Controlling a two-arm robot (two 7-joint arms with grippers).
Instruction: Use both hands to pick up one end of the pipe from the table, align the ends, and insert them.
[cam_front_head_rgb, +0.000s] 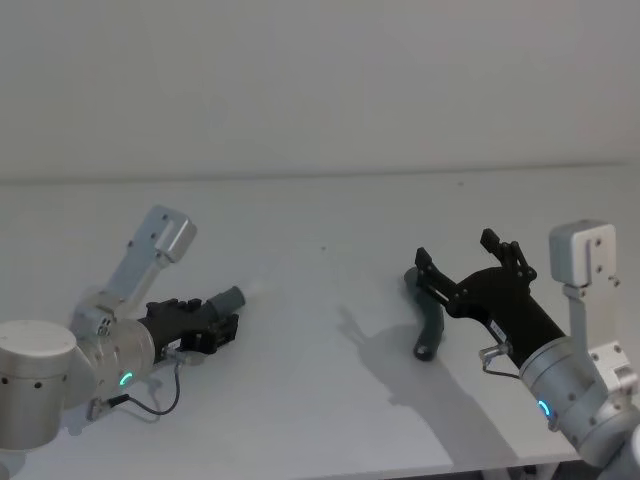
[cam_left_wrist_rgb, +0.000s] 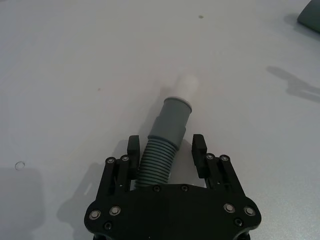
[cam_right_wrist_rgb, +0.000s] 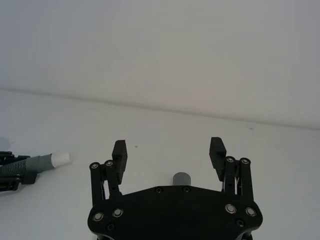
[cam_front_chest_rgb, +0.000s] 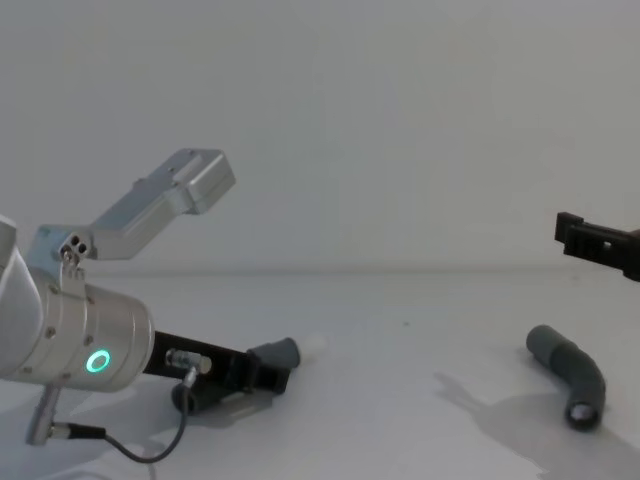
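While the white-tipped piece (cam_left_wrist_rgb: 170, 120) is straddled by the released left tool (cam_left_wrist_rgb: 166, 145) and the other piece (cam_front_chest_rgb: 565, 365) overhung by the released right tool (cam_right_wrist_rgb: 167, 146), neither is yet gripped.

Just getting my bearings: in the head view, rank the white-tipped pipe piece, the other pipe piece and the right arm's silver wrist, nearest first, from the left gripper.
1. White-tipped pipe piece: between the open fingers of the left gripper.
2. Other pipe piece: on the table, robot's right side, below the right gripper.
3. Silver wrist: farthest right, lower corner.
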